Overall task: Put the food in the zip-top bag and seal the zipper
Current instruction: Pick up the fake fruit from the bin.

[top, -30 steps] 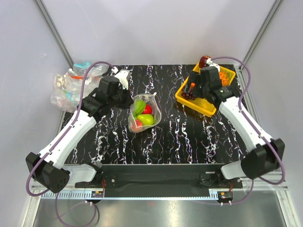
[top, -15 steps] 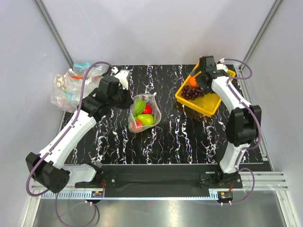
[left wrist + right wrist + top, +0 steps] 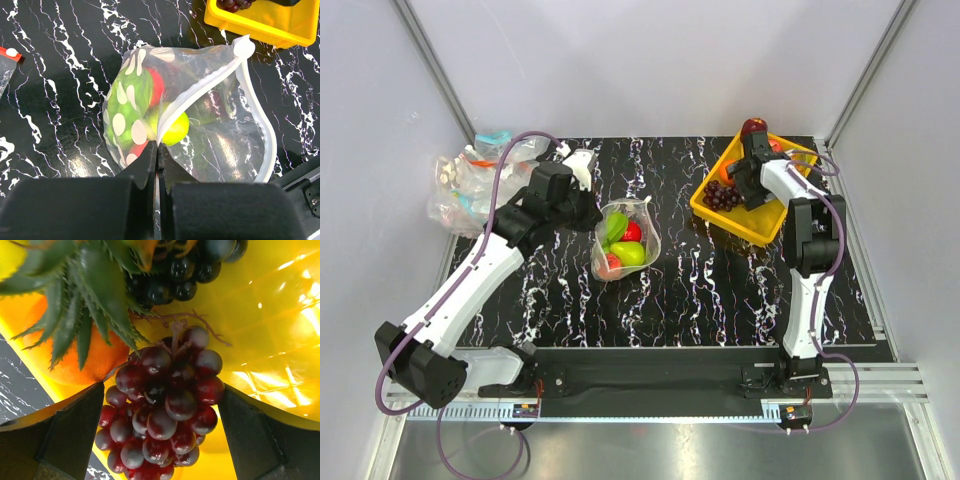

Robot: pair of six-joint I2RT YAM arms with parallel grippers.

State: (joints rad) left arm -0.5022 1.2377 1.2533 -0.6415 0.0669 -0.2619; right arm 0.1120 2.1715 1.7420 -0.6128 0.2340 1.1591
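Right arm has folded back since half a second ago: its forearm now stands nearly upright at the table's right side, and the right gripper (image 3: 161, 392) has come down lower into the yellow tray (image 3: 760, 228). My left arm has not shifted.

I see the right claw spread wide, its two dark fingers flanking a bunch of glossy purple-red grapes (image 3: 165, 410) without clearly touching it. Behind the bunch lie a smooth orange (image 3: 85, 360), spiky green leaves (image 3: 95, 295) and a darker grape cluster (image 3: 185, 270), all on shiny moulded plastic.

The left gripper (image 3: 157, 150) is pinched tight on the zipper (image 3: 200, 92), a pale ridged strip that climbs away to a rounded tab. The zip-top bag (image 3: 225, 135) is thin, crinkled and clear, with white ovals on one wall; its mouth gapes, the other lip curving off to the right. Inside sit a long, ridged green fruit (image 3: 127, 95), a red round fruit (image 3: 156, 85) and a yellow-green fruit (image 3: 175, 130).

A band of black, white-veined table (image 3: 700, 290) separates bag and tray.
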